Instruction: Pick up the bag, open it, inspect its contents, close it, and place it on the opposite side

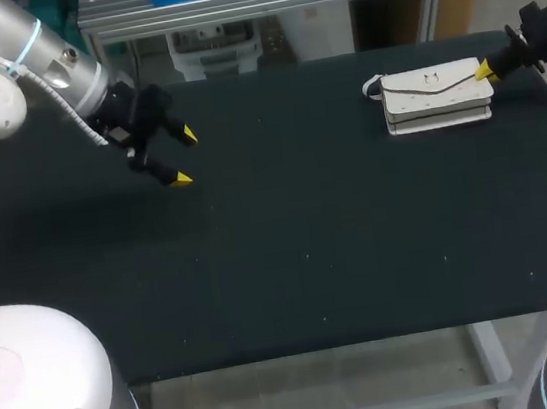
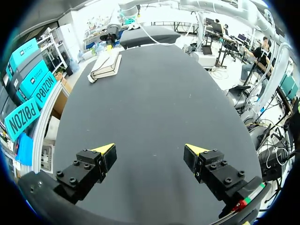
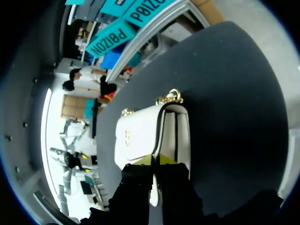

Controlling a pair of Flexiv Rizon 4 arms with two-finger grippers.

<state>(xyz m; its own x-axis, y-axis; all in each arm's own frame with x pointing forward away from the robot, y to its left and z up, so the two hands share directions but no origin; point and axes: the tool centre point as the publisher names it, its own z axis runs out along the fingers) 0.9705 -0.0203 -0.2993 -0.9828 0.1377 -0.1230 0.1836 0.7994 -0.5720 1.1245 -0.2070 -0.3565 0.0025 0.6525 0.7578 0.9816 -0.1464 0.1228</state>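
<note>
One bag point(image 1: 436, 94), pinched in right jaws; left jaws spread.

Robotics lab: two arms point(image 1: 5, 83) at a black table point(image 1: 307, 230)

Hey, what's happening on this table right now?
Two robot arms work at a black table. The right gripper pinches one end of a white bag, which lies closed on the table's right side. The left gripper hangs open over the left side, holding nothing.
</note>
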